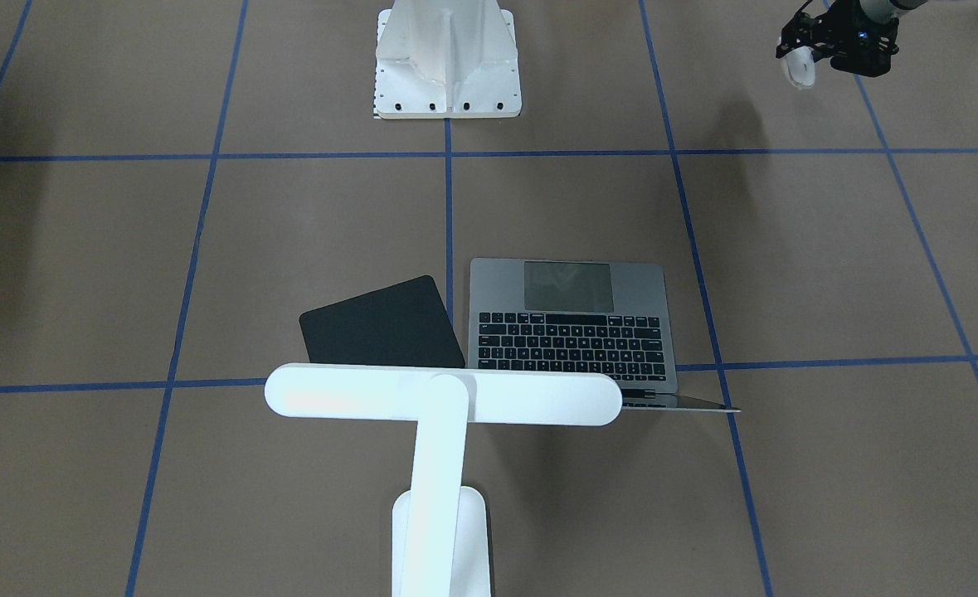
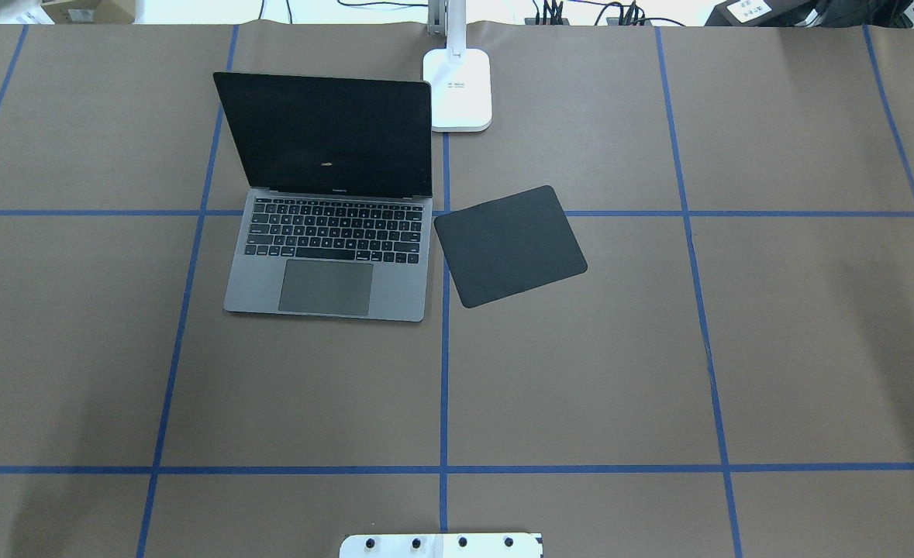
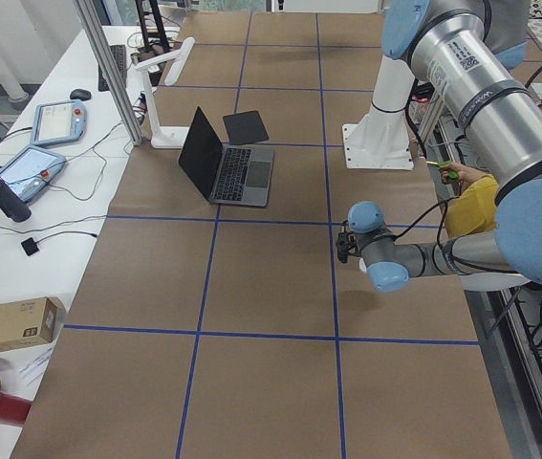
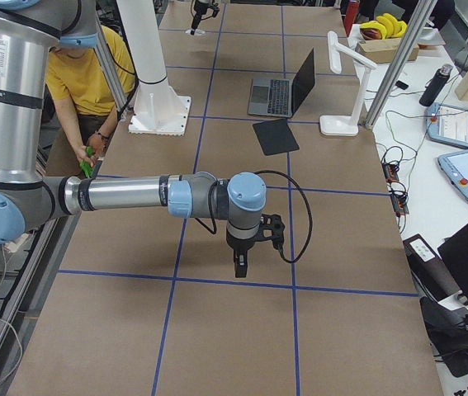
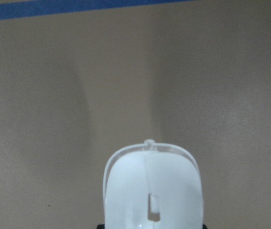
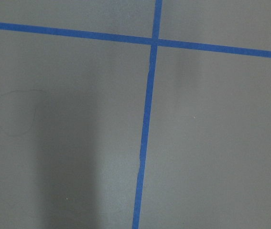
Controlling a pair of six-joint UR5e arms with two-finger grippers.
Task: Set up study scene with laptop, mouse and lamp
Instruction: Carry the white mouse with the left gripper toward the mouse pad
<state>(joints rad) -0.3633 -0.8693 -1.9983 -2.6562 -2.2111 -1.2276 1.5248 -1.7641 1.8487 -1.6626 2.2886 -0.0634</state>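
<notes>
The open grey laptop (image 2: pixel 325 263) sits on the table left of centre, with its dark screen upright. The white lamp (image 1: pixel 443 398) stands behind it, its base (image 2: pixel 458 89) by the screen's right corner. My left gripper (image 1: pixel 804 51) is shut on the white mouse (image 1: pixel 800 73) and holds it above the table, far from the laptop on my left near the robot's base. The mouse fills the bottom of the left wrist view (image 5: pixel 152 191). My right gripper (image 4: pixel 240 262) hangs over bare table and points down. I cannot tell whether it is open or shut.
A flat black square pad (image 2: pixel 509 245) lies tilted just right of the laptop. The white ribbed pedestal (image 1: pixel 447 58) stands at the robot's edge of the table. Blue tape lines (image 6: pixel 147 119) cross the brown surface. A person in yellow (image 4: pixel 85 78) sits beside the robot.
</notes>
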